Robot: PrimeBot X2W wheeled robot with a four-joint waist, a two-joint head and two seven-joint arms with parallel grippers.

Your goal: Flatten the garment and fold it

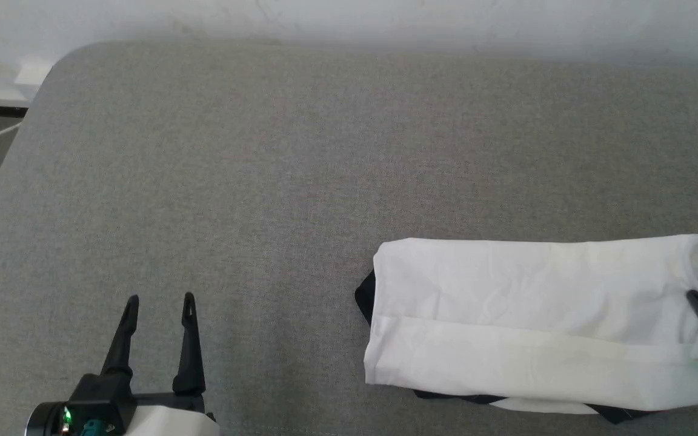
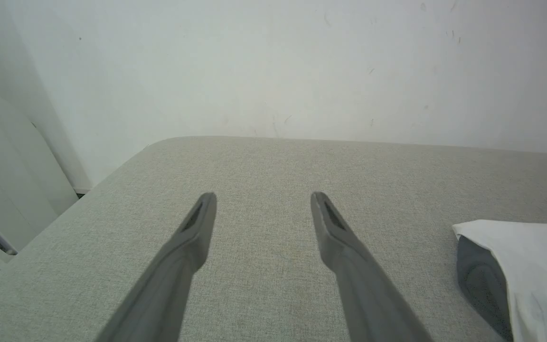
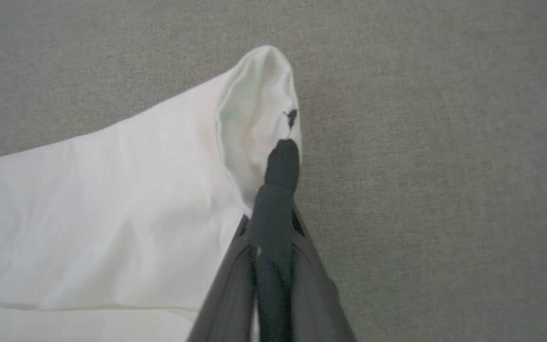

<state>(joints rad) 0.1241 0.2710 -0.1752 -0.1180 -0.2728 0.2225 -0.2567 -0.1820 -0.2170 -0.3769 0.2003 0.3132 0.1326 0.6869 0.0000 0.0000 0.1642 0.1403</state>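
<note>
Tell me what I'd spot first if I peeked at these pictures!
The white shirt jumps out, folded into a long strip with black bits peeking from under it, at the lower right of the big grey cushion. The right arm's jaws are pinched shut on its right end, while the left arm's jaws stand open over bare cushion at the lower left.

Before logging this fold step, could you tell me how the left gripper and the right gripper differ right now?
The left gripper stands open; the right gripper is shut. The left gripper holds nothing over the bare grey cushion; the right gripper appears to pinch the end of the garment. Both have long dark fingers.
</note>
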